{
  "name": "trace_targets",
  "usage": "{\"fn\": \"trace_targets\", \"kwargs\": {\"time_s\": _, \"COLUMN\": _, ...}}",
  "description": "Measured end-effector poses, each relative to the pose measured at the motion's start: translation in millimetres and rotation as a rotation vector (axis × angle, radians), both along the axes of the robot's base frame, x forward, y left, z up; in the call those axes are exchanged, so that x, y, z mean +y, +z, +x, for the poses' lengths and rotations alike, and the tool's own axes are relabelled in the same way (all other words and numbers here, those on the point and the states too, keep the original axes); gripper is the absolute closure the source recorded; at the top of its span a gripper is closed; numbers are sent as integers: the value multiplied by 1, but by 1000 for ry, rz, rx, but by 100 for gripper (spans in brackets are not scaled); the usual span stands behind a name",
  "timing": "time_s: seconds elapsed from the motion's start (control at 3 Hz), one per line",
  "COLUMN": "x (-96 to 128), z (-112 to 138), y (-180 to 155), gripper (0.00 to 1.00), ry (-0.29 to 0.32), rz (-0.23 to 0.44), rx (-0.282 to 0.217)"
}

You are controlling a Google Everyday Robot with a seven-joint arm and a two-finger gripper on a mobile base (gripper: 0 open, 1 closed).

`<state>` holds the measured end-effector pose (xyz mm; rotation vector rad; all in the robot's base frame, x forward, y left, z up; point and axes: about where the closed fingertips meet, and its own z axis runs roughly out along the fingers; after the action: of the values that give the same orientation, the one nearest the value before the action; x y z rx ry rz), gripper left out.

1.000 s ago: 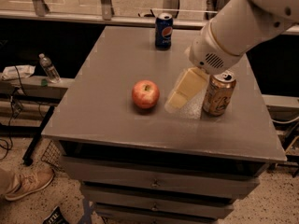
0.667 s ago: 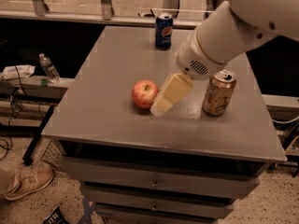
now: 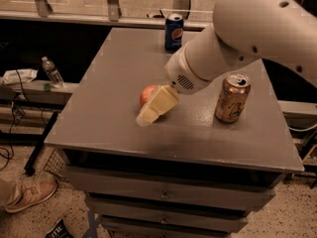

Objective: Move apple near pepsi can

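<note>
The red apple (image 3: pixel 146 94) sits on the grey table (image 3: pixel 114 83) near its middle, partly hidden behind my gripper. My gripper (image 3: pixel 148 114) reaches down from the upper right, its cream-coloured fingers in front of the apple and low over the table top. The dark blue pepsi can (image 3: pixel 174 31) stands upright at the table's far edge, well behind the apple.
A gold can (image 3: pixel 232 98) stands upright on the table's right side. A water bottle (image 3: pixel 51 72) stands on a low shelf to the left. A shoe (image 3: pixel 27 196) shows at the bottom left on the floor. The table has drawers below its front edge.
My gripper has moved left from beside the gold can to the apple and now covers part of it. The apple and both cans have not moved.
</note>
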<state>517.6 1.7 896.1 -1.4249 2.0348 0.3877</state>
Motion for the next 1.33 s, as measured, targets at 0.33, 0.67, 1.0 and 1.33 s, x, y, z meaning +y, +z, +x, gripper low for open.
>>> {"fn": "trace_targets", "kwargs": {"time_s": 0.33, "x": 2, "z": 8, "y": -24, "gripper": 0, "ry": -32, "rz": 38, "rx": 38}}
{"fn": "trace_targets", "kwargs": {"time_s": 0.67, "x": 3, "z": 13, "y": -42, "gripper": 0, "ry": -58, "rz": 69, "rx": 65}}
{"fn": "trace_targets", "kwargs": {"time_s": 1.0, "x": 4, "z": 16, "y": -49, "gripper": 0, "ry": -69, "rz": 91, "rx": 76}}
{"fn": "trace_targets", "kwargs": {"time_s": 1.33, "x": 6, "z": 18, "y": -50, "gripper": 0, "ry": -75, "rz": 107, "rx": 75}}
